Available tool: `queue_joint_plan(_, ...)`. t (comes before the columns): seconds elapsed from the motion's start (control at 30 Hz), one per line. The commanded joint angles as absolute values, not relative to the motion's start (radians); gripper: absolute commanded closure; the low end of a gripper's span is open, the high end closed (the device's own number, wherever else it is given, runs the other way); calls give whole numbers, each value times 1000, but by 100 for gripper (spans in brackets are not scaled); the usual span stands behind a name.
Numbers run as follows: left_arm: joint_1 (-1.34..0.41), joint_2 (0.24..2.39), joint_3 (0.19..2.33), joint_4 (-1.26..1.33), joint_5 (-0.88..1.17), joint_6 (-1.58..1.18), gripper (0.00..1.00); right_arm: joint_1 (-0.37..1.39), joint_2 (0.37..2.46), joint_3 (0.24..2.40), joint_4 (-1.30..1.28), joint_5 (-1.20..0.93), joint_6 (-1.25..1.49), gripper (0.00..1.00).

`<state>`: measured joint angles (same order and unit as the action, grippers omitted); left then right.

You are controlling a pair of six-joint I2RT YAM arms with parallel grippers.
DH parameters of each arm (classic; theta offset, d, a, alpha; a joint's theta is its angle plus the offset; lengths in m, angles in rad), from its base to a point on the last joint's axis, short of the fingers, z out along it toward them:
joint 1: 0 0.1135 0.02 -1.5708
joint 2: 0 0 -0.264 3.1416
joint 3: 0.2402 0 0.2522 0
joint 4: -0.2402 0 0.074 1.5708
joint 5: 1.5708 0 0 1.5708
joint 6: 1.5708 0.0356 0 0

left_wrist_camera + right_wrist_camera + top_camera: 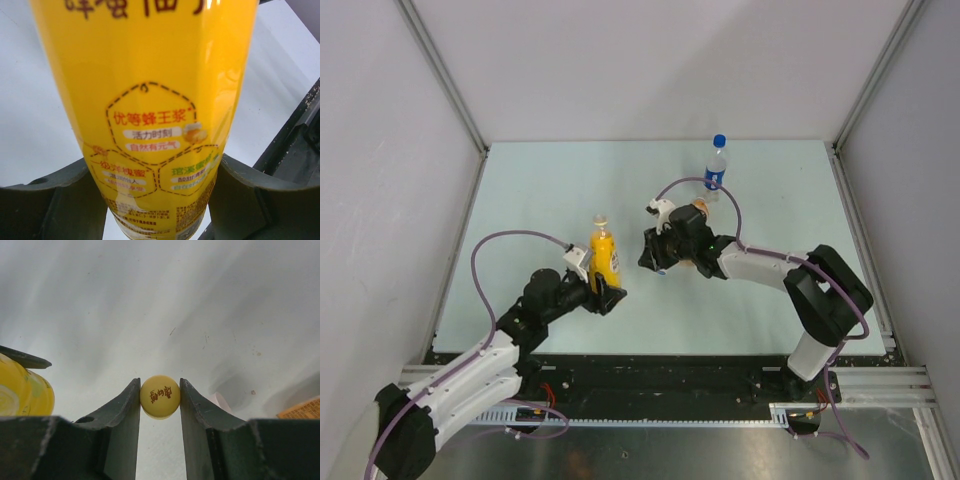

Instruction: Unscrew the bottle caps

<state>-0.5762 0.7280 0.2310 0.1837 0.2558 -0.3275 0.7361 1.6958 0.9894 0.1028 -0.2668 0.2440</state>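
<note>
My left gripper [608,293] is shut on the lower body of the yellow bottle [605,258], which stands upright with its neck bare. In the left wrist view the bottle [150,100] fills the frame between the fingers [65,200]. My right gripper [655,260] sits just right of that bottle and is shut on the yellow cap [160,396], held off the bottle above the table. The yellow bottle also shows at the left edge of the right wrist view [22,392]. The clear bottle [716,170] with its blue cap [720,141] stands at the back. An orange bottle [697,214] is partly hidden behind my right wrist.
The pale table [540,190] is fenced by white walls and metal rails at left, back and right. A black rail [670,372] runs along the near edge by the arm bases. An orange label edge [302,411] shows at the right of the right wrist view.
</note>
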Motion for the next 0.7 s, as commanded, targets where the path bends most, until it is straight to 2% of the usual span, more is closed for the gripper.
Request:
queue_joint_plan(0.0, -563, 725, 229, 210, 284, -363, 100, 738, 1687, 994, 164, -256, 259, 58)
queue_joint_plan(0.17, -563, 759, 252, 201, 290, -348, 100, 737, 1649, 994, 145, -232, 265, 26)
queue_joint_plan(0.3, -563, 784, 275, 193, 303, -336, 100, 737, 1611, 994, 131, -226, 265, 10)
queue_joint_plan(0.43, -563, 797, 285, 186, 311, -332, 100, 738, 1574, 993, 125, -238, 265, 2)
queue_joint_plan(0.67, -563, 793, 292, 172, 316, -326, 100, 736, 1551, 994, 116, -250, 261, 1)
